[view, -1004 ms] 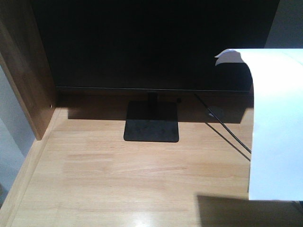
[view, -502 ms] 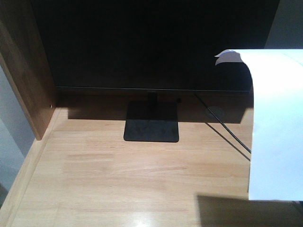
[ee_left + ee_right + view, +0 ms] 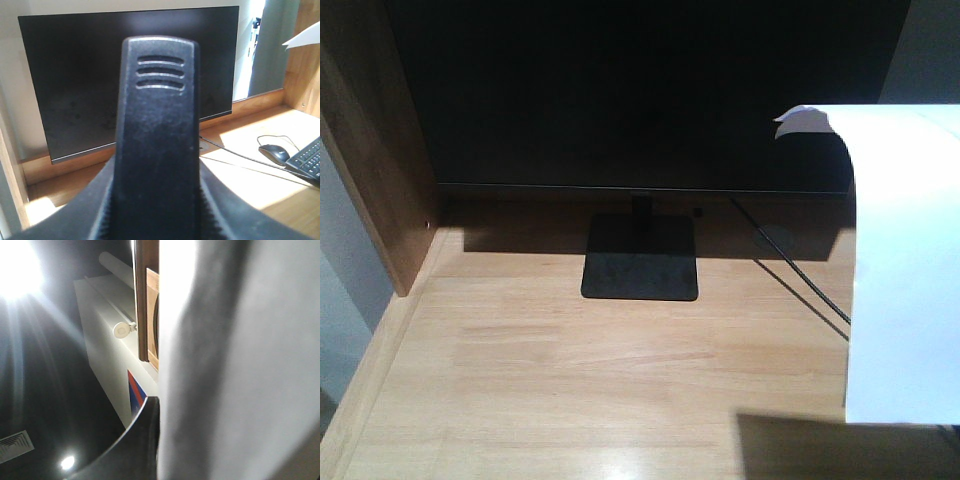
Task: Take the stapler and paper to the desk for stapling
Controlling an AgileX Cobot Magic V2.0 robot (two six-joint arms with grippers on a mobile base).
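Two end effectors are each closed on one of the task's things. Nearest, the left end effector [image 3: 156, 210] grips the stapler [image 3: 156, 125]. It stands upright between the ribbed fingers [image 3: 212, 215] and fills the middle of the left wrist view, with three short slots near its top. It is held up off the table [image 3: 570, 370].

The right end effector [image 3: 159, 420] grips the paper [image 3: 240, 365]. One dark finger [image 3: 135, 445] lies against the sheet's edge, and the other is hidden behind it. In the front view the sheet hangs over the table's right side with its top corner curled. Its lower edge is clear of the wood and throws a dark shadow [image 3: 820, 450] below.

The bare wood in front carries none of the task's things. Farther back a square black stand [image 3: 640, 260] rests on the table. A thin cable [image 3: 800, 285] runs from behind it toward the right. In the left wrist view a mouse [image 3: 274, 152] lies on the table's right side, with the corner of a keyboard [image 3: 307, 160] just beside it.

At the back a wide dark monitor [image 3: 640, 90] rises on the stand. A raised wooden panel [image 3: 375, 170] closes the table's left side.
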